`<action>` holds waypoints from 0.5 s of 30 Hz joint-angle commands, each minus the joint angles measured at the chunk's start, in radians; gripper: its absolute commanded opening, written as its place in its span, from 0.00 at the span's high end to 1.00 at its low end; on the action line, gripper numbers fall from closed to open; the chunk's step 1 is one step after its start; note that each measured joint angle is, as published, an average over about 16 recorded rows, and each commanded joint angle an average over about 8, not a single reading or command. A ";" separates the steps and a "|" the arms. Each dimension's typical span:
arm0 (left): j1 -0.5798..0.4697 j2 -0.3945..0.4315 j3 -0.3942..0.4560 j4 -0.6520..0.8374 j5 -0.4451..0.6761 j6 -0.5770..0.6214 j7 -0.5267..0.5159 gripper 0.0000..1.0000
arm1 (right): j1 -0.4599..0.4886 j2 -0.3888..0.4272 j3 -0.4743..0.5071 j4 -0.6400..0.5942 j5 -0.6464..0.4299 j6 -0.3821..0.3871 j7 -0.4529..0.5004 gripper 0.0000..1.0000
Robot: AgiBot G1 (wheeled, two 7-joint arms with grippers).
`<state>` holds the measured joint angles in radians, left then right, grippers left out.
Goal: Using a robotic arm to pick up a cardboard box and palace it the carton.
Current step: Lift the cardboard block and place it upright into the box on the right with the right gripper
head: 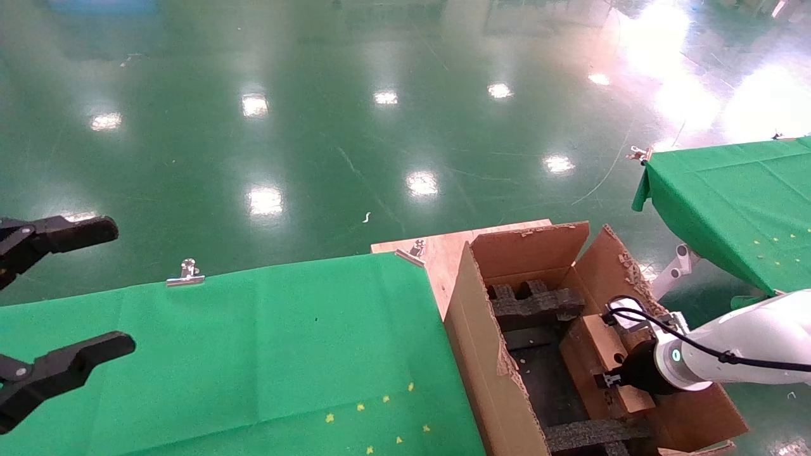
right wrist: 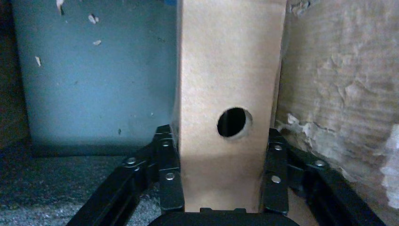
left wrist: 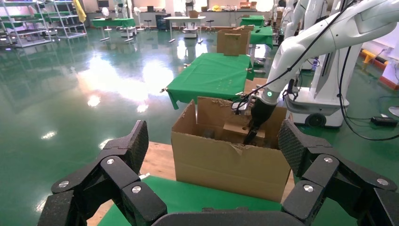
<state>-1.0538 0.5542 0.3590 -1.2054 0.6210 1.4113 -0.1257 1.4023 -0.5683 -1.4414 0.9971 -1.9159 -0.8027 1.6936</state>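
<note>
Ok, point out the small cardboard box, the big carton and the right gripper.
cardboard box [right wrist: 221,70]: right wrist view, face above its round hole.
carton [left wrist: 226,165]: left wrist view, front wall.
right gripper [right wrist: 221,165]: right wrist view, between fingertips clamping the box.

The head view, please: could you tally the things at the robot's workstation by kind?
Cardboard box, held in the right gripper: 1
Carton: 1
Black foam inserts: 2
Metal clips on the green cloth: 2
Total: 6

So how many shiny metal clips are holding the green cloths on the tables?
At least 4 that I can see: one clip on the near table's far edge, one at its corner by the carton, one on the far table's corner, one on that table's edge. Others may be hidden.
</note>
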 commanded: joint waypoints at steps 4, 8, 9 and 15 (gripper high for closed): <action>0.000 0.000 0.000 0.000 0.000 0.000 0.000 0.00 | 0.011 0.004 0.003 0.003 -0.007 -0.001 0.001 0.00; 0.000 0.000 0.000 0.000 0.000 0.000 0.000 0.00 | 0.023 0.008 0.007 0.007 -0.013 -0.004 0.004 0.00; 0.000 0.000 0.000 0.000 0.000 0.000 0.000 0.00 | 0.026 0.009 0.008 0.008 -0.014 -0.004 0.006 0.00; 0.000 0.000 0.000 0.000 0.000 0.000 0.000 0.00 | 0.049 0.016 0.017 0.017 -0.021 -0.007 0.013 0.00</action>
<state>-1.0538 0.5542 0.3590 -1.2054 0.6210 1.4113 -0.1257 1.4582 -0.5499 -1.4210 1.0213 -1.9353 -0.8100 1.7039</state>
